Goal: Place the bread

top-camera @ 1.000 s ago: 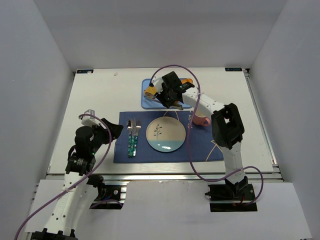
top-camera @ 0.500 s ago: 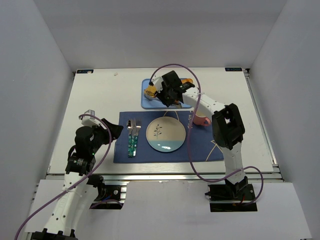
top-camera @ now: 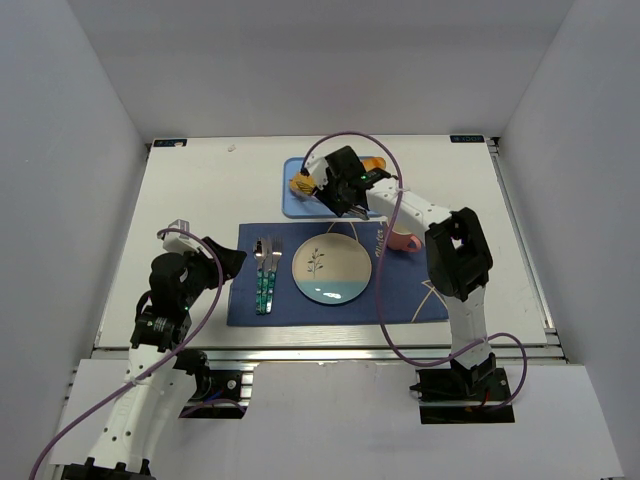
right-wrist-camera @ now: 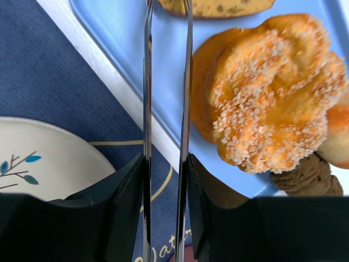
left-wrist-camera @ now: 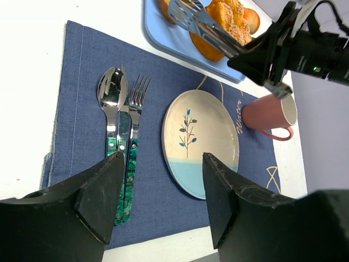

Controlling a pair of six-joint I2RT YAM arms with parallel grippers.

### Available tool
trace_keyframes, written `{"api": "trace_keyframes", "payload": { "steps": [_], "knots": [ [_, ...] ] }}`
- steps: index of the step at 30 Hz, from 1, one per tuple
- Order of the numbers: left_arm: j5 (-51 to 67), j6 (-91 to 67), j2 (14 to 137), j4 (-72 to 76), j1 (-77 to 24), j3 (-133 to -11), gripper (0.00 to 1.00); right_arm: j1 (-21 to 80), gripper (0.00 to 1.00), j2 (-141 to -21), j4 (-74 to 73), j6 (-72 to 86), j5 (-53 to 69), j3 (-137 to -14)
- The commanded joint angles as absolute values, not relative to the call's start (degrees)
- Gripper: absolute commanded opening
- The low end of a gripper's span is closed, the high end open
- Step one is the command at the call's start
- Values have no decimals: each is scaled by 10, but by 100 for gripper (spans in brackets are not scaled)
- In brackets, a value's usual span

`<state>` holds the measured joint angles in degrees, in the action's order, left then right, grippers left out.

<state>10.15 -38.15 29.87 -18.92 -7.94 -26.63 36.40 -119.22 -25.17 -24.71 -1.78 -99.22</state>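
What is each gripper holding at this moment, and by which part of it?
The right gripper holds the metal tongs by their handle end, both arms pressed between its fingers. The left gripper holds nothing.

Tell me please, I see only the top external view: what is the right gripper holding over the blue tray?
Observer: Metal tongs; the right gripper is shut on their two arms.
Operator: Is anything caught in them yet?
Observer: I cannot tell. Their tips leave the right wrist view beside the bread, which lies on the blue tray.
Operator: And the other arm?
Observer: The left gripper is open, nothing in it.
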Motion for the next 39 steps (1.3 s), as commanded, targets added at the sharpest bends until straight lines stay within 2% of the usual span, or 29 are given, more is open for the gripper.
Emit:
{"api": "trace_keyframes", "payload": {
  "steps": [1, 8, 11, 12, 16, 21, 28, 34, 39],
  "knots": [
    [95, -375, 293, -190, -77, -283, 69, 368, 41, -1163, -230, -261, -34, -977],
    [97, -374, 294, -188, -77, -284, 69, 370, 40, -1158, -222, -267, -41, -955],
    [96, -374, 295, -187, -77, -285, 69, 370, 35, -1158, -222, -267, -41, -954],
    [96, -374, 296, -187, -77, -286, 69, 370, 30, -1158, -221, -267, -40, -957],
    [96, -374, 296, -187, -76, -287, 69, 370, 18, -1158, -225, -265, -28, -964],
    [96, -374, 294, -188, -77, -288, 69, 369, 13, -1147, -231, -250, -11, -974],
    [94, -374, 294, -191, -77, -292, 69, 358, 11, -1086, -251, -210, 53, -984],
    [96, -374, 293, -191, -77, -292, 69, 350, 9, -1003, -261, -201, 117, -914],
    [92, -374, 289, -195, -76, -297, 69, 350, 9, -882, -266, -221, 169, -771]
  ]
}}
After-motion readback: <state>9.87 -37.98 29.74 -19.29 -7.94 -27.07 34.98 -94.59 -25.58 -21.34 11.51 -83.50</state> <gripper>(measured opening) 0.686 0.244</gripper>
